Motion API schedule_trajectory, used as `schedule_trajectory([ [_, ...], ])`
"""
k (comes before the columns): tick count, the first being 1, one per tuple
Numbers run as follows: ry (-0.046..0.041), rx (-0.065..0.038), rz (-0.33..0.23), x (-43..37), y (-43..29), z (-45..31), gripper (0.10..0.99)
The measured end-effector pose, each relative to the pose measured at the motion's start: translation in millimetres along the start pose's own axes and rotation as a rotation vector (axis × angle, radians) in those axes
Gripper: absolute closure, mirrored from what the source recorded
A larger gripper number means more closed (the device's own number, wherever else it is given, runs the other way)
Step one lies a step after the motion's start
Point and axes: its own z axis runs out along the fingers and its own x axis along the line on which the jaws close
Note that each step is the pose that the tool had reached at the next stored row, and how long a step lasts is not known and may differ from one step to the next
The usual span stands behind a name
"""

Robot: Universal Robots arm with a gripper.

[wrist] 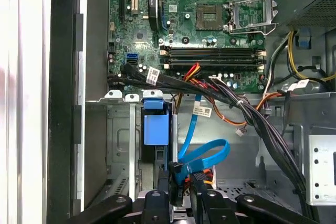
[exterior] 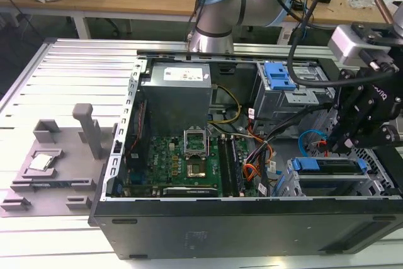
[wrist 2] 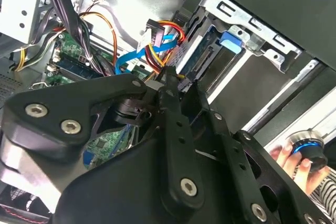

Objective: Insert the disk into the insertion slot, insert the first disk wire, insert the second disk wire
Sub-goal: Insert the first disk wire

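Soft, even light from overhead fills the exterior view, washing the ribbed silver aluminium table pale along its near edge, while the inside of the open black computer case sits dimmer. In the first wrist view a pale strip beside the case's wall burns out to flat white, the green circuit board is evenly lit, and the black gripper lies in shadow.

The black jointed end effector looms in the foreground, its tip near a bundle of red, yellow and orange wires and a flat blue cable. Just beside them, the flat hard disk in its bright blue plastic carrier sits inside the silver metal drive cage. A person's hand grips a black knob with a blue ring.
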Motion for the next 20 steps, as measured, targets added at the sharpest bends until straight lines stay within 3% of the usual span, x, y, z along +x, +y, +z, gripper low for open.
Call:
schedule_trajectory([
  [3, -0.0002, 0.0, 0.0, 0.2, 0.1, 0.2, 0.784],
  [4, -0.0003, 0.0, 0.0, 0.4, 0.1, 0.2, 0.867],
  [5, -0.0002, 0.0, 0.0, 0.5, 0.0, 0.2, 0.89],
  [11, -0.0002, 0.0, 0.0, 1.1, 0.0, 0.2, 0.89],
  [16, 0.0008, 0.0, 0.0, 12.8, -0.2, 0.5, 0.89],
  [20, 0.0013, 0.0, 0.0, 14.1, -0.2, 0.5, 0.89],
])
